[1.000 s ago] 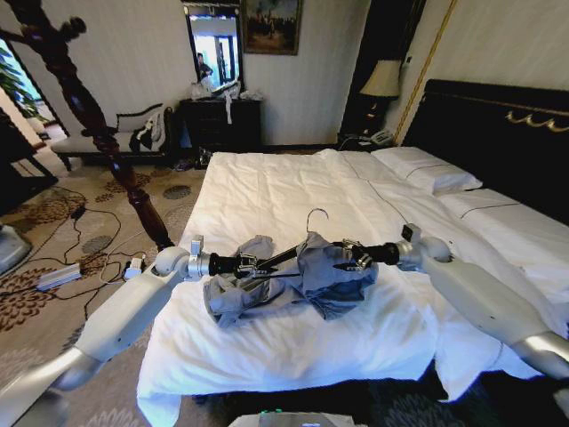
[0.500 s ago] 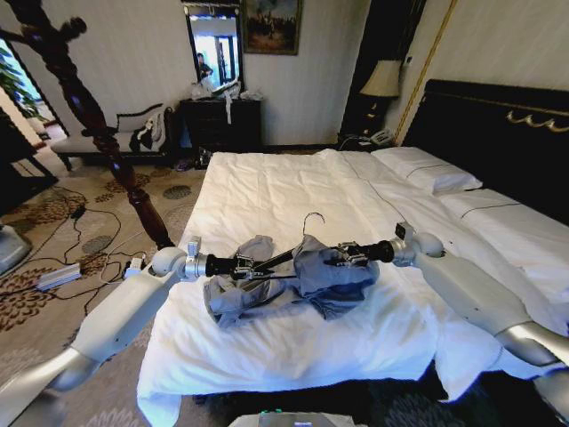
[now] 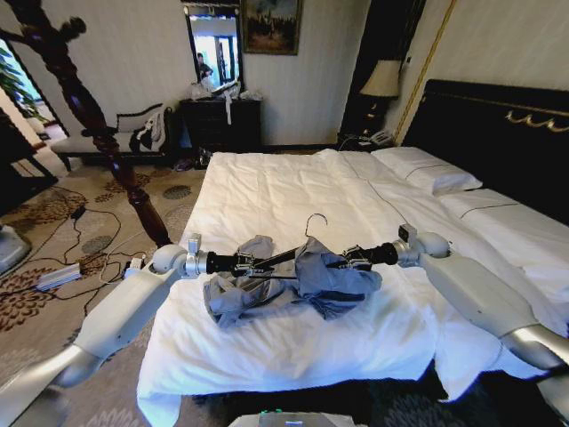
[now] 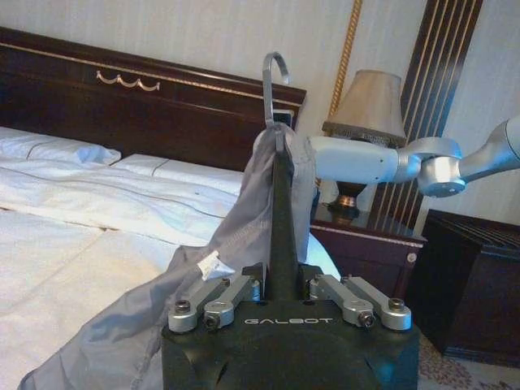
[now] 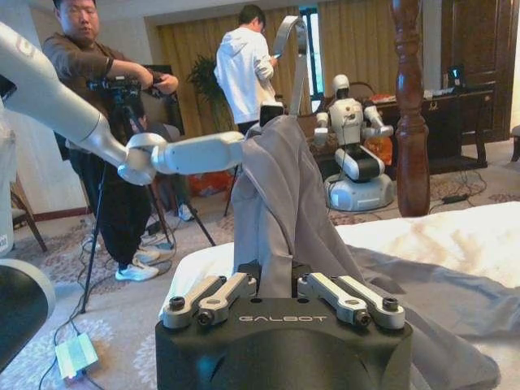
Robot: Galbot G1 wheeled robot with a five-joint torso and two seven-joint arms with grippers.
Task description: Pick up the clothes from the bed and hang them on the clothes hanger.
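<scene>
Limp shirt half-draped on hanger above the bed
Left hand pinches a stiff hanger arm; right hand pinches light, slumping shirt cloth, best gripped at collar or shoulder seam

The right gripper is pinching a fold of the shirt, which is draping up over the hanger (its hook is poking above the cloth). Beyond, the left arm is reaching toward the shirt over the bed.
</scene>
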